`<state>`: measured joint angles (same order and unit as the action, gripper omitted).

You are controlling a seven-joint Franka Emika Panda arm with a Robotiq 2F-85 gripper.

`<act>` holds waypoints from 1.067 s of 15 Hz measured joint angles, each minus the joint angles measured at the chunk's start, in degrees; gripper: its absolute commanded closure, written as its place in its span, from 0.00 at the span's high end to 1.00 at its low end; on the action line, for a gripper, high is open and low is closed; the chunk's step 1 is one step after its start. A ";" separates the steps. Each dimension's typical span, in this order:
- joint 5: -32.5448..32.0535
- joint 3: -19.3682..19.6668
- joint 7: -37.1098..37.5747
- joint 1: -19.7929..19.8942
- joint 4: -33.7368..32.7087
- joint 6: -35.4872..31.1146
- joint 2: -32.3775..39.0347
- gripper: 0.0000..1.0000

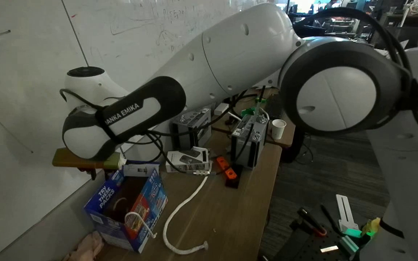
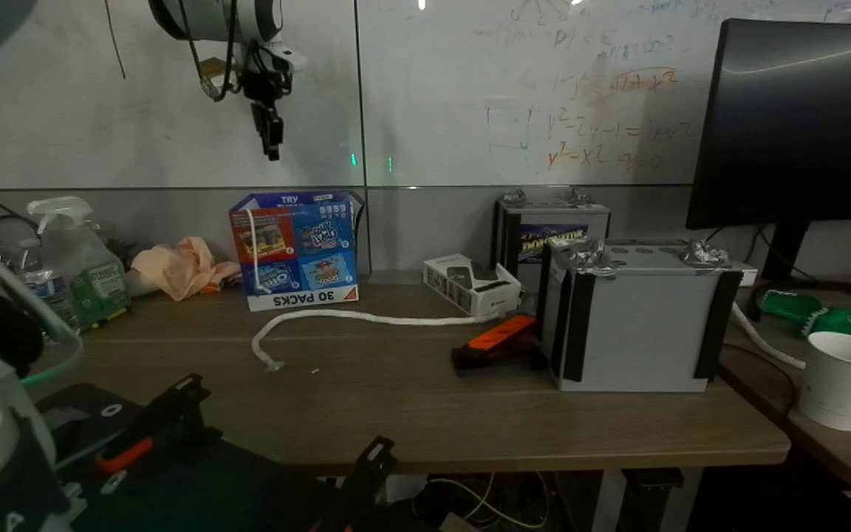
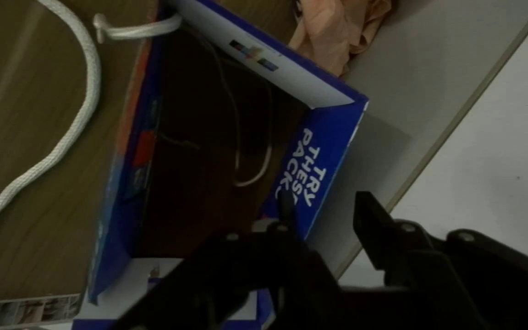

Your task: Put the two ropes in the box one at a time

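one rope dips into one box, one loose rope outside.

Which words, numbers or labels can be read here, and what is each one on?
"TRY THESE PACKS": inside upper panel of the blue box.
"30 PACKS": lower strip of the box's outer side.
"ANKA EMIKA": robot arm, start covered.
"y²-x²": whiteboard, handwritten; rest smudged.
Too small, blurred or cut off: other whiteboard writing, box product names, low arm lettering, and print on the spray bottle, grey-white box and purple label.
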<state>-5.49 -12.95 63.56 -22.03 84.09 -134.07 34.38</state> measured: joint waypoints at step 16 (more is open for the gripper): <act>11.84 5.73 -1.85 10.69 34.33 1.09 -27.66 1.00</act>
<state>6.35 -7.22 61.71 -11.34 118.42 -132.97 6.71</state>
